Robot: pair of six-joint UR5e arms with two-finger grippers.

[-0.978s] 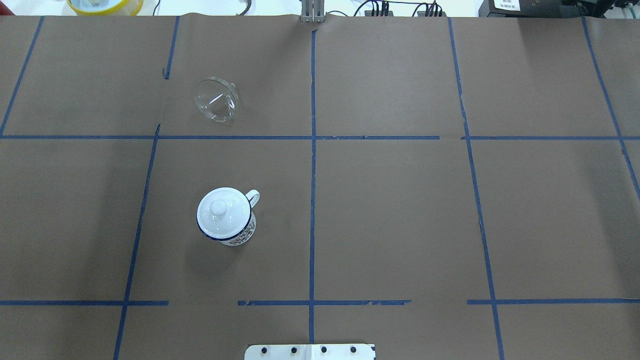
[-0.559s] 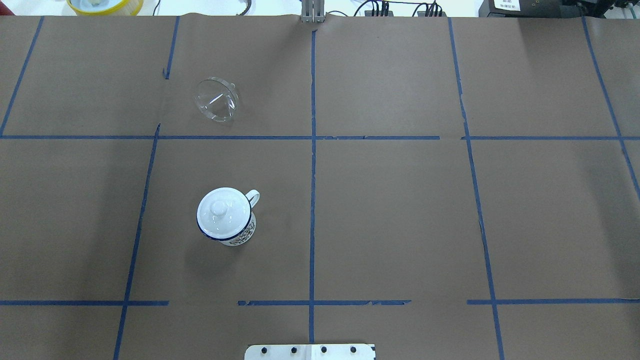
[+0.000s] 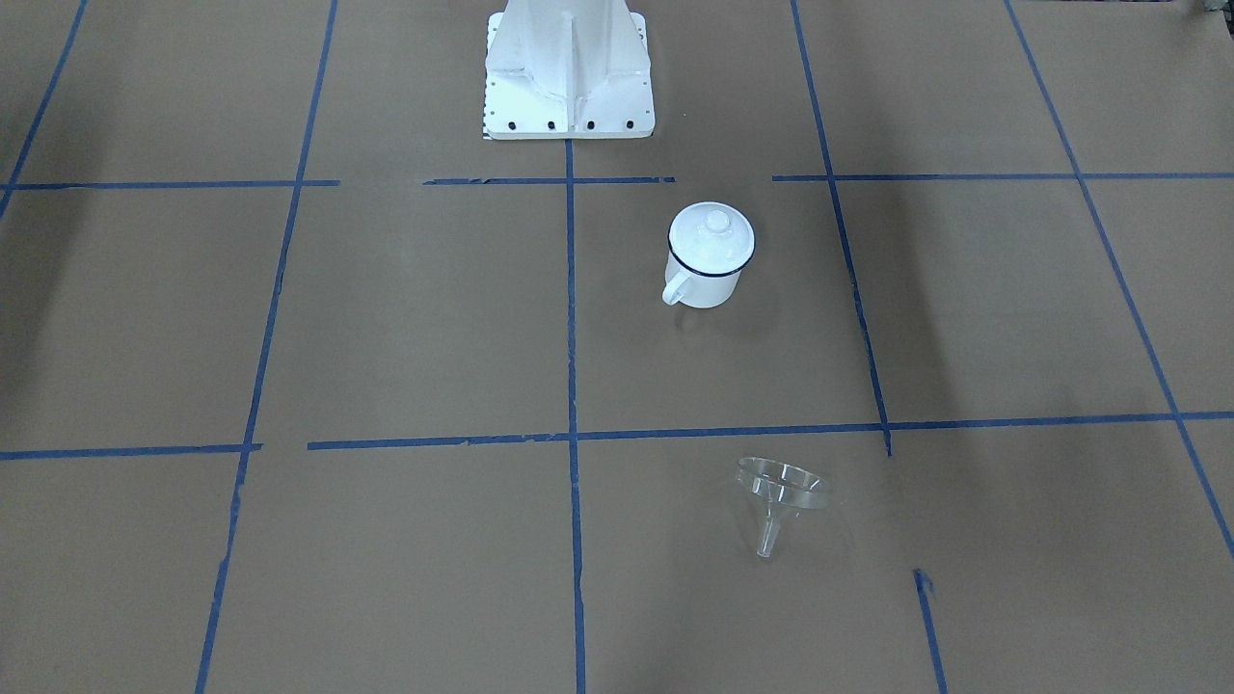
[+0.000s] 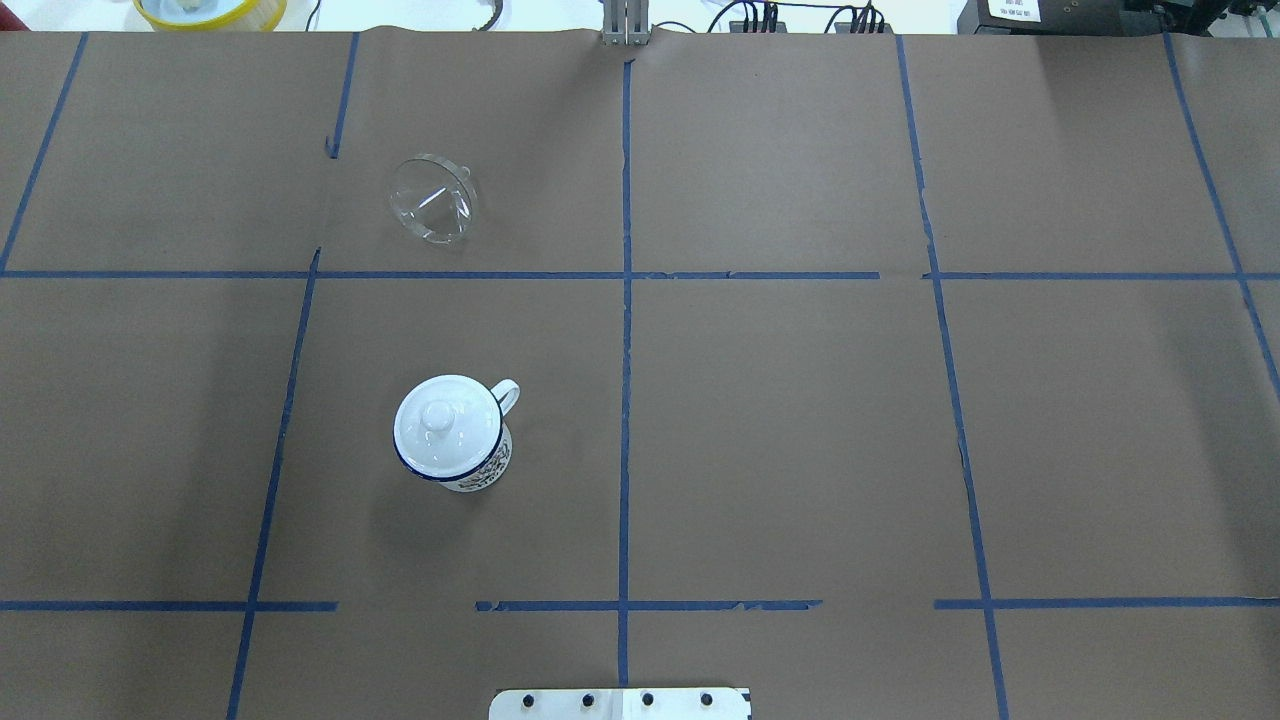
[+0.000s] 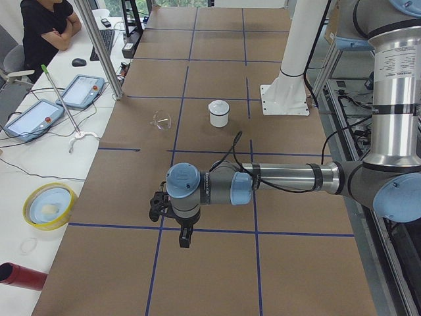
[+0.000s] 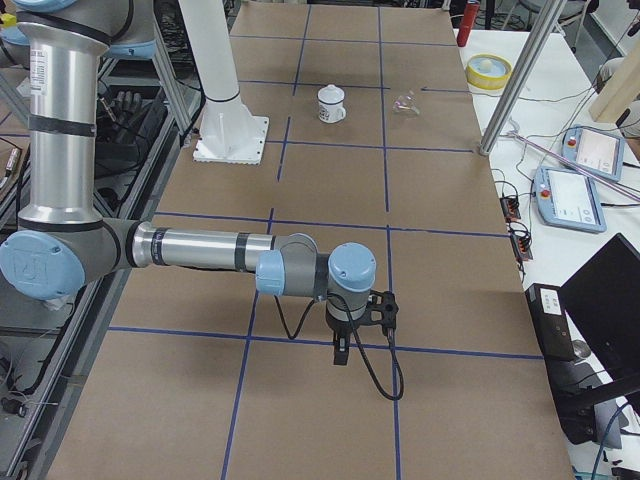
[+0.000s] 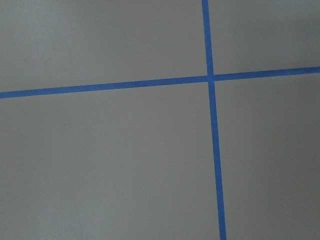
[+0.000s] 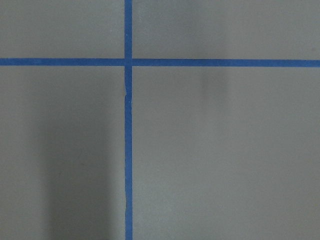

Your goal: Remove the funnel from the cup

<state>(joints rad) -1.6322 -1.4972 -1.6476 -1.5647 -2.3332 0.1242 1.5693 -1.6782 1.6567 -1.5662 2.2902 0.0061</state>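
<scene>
Front view: lidded enamel mug (image 3: 710, 275) upright, right of centre. Clear funnel (image 3: 779, 487) tipped on the surface (image 3: 386, 318), nearer, well apart, a tape line (image 3: 733, 429) between them.
Overhead: open surface round both.
Left view: left claw (image 5: 184, 241) hangs low; spread can't tell.
Right view: right claw (image 6: 341, 358) likewise, can't tell.

funnel (image 4: 433, 200): clear plastic, glossy; I see brown through it.
cup (image 4: 487, 468): shiny white enamel, dark blue rim.
lid (image 4: 447, 425): glossy white.
table cover (image 4: 800, 420): matt brown paper.
grid lines (image 4: 625, 400): blue tape, ragged in places.
my left arm (image 5: 283, 176): smooth grey metal.
</scene>
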